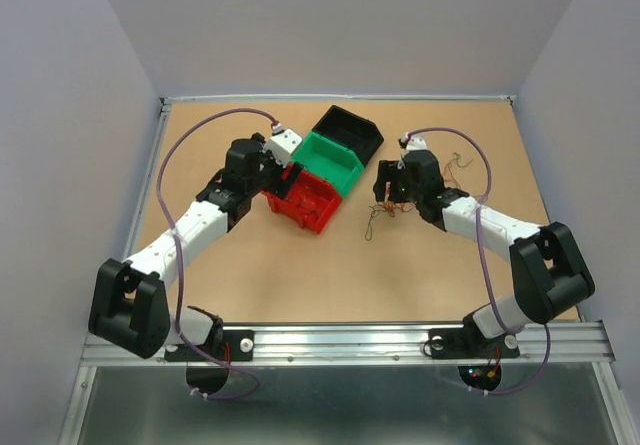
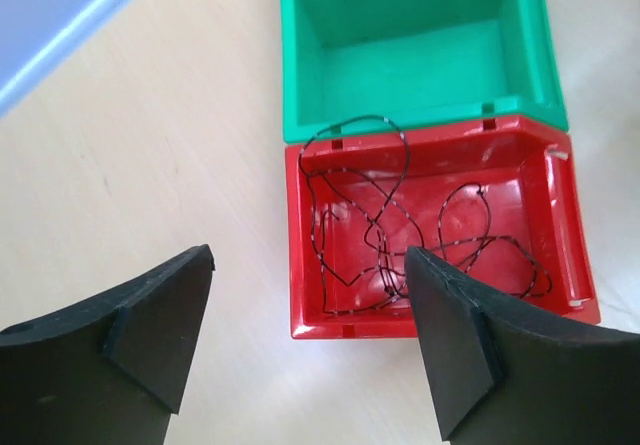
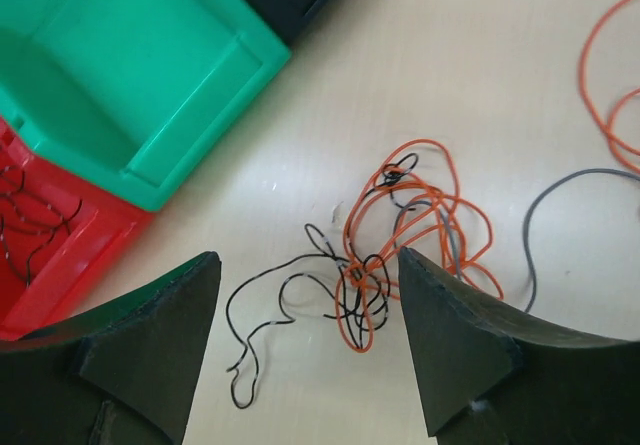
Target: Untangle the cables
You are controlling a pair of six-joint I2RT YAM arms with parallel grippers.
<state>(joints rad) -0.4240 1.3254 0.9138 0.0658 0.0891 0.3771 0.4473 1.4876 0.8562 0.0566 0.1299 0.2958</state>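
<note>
Right hand (image 3: pixel 305 263) spread wide over tangled orange-black cables (image 3: pixel 362 287); green bin (image 3: pixel 130 75) upper left.

**Surface: contents**

Tan board surface (image 1: pixel 300 275). Three open bins in a diagonal row near centre, touching: red bin (image 1: pixel 300 213) nearest, green bin (image 1: pixel 330 160) next, black bin (image 1: pixel 352 130) toward the far edge. Right of the bins, apart from them: tangled cables (image 3: pixel 362 290), orange and black. Further right, a separate orange wire (image 3: pixel 600 85) and grey wire (image 3: pixel 560 195) lie loose.
</note>
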